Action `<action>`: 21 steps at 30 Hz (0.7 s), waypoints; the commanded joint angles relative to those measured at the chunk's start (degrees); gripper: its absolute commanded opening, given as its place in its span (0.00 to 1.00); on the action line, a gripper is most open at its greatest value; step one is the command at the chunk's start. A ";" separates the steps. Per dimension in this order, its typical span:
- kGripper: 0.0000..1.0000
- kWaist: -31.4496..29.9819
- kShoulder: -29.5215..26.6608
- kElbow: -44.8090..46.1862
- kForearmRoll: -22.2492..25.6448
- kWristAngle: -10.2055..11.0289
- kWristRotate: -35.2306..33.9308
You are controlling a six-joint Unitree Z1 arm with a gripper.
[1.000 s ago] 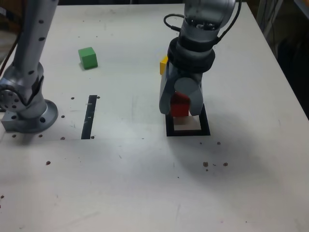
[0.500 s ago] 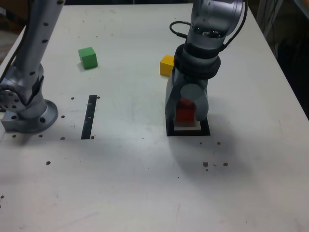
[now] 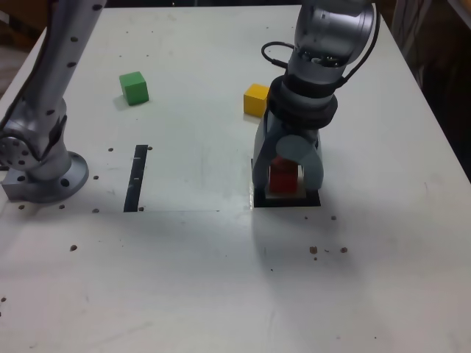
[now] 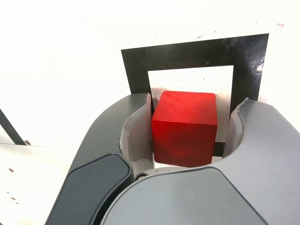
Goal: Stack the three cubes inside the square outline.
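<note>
The square outline [image 3: 313, 199] of black tape lies on the white table [image 3: 221, 257], right of centre in the exterior view, and the red cube [image 3: 283, 177] sits on its pale centre. The gripper [image 3: 285, 187] stands over it, jaws parted wider than the cube; in the wrist view one jaw lies against a side of the red cube [image 4: 184, 128] and the other stands clear, with a gap showing. The arm hides most of the outline's far edge. The yellow cube [image 3: 256, 98] rests just beyond the gripper, and the green cube [image 3: 134, 87] is well apart at far left. A narrow black strip [image 3: 136, 177] lies near the arm's base [image 3: 45, 176].
</note>
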 commanded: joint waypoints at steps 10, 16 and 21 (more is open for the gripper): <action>0.99 1.83 -9.77 2.08 6.44 5.18 0.69; 0.99 8.04 -16.19 3.78 7.73 9.38 13.60; 0.99 13.73 -19.73 3.93 7.26 15.26 25.15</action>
